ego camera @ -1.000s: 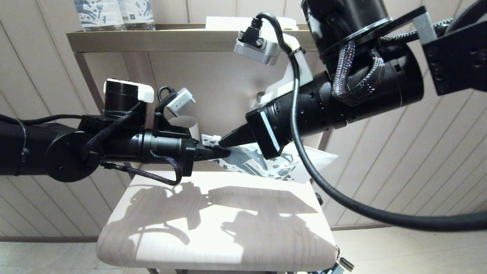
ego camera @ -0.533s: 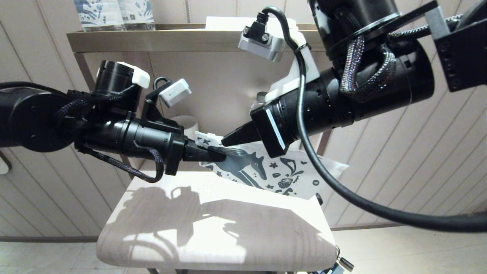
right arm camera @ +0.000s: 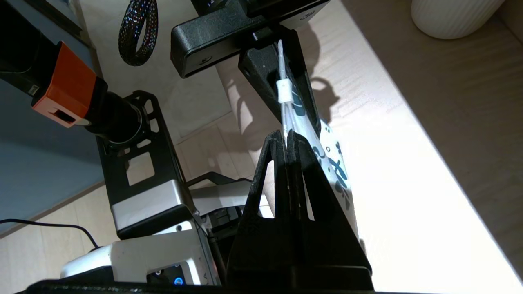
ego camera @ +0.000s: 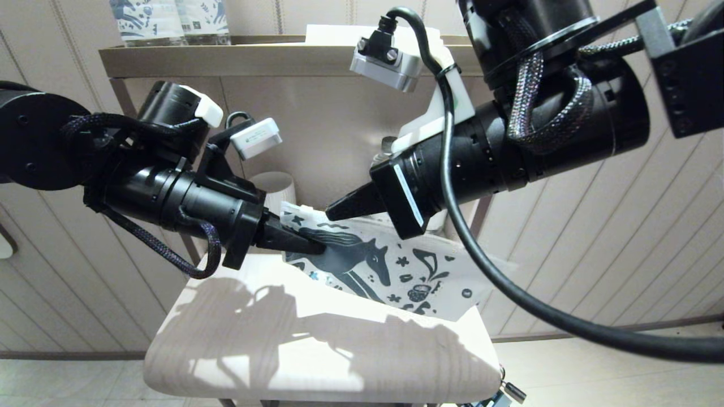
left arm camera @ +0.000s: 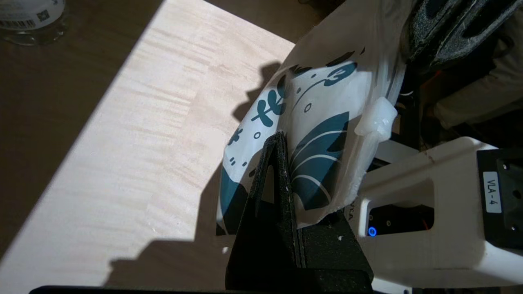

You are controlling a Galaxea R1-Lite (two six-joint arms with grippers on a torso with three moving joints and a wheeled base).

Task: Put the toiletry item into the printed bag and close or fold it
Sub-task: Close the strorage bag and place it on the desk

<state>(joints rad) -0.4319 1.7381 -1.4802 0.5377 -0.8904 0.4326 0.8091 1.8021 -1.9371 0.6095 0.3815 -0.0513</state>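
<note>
The printed bag (ego camera: 407, 265), whitish with a dark blue horse and doodles, hangs tilted above the back of the table, held by both grippers. My left gripper (ego camera: 317, 247) is shut on its left end, by the horse's mane (left arm camera: 322, 163). My right gripper (ego camera: 331, 213) is shut on the top edge just beside the white zip slider (ego camera: 306, 210). In the right wrist view the slider (right arm camera: 283, 90) sits between my right gripper (right arm camera: 287, 134) and the left fingers (right arm camera: 261, 69). The white comb is not visible in any view.
The pale wooden table (ego camera: 317, 350) lies under the bag, partly in shadow. A white ribbed cup (ego camera: 274, 183) stands behind the left gripper. Blue-printed bottles (ego camera: 169, 20) stand on the shelf (ego camera: 271, 56) above.
The left arm has swung so its gripper points down and right. The bag has tipped its printed face toward me and its lower edge has dropped toward the table. Both grips held.
</note>
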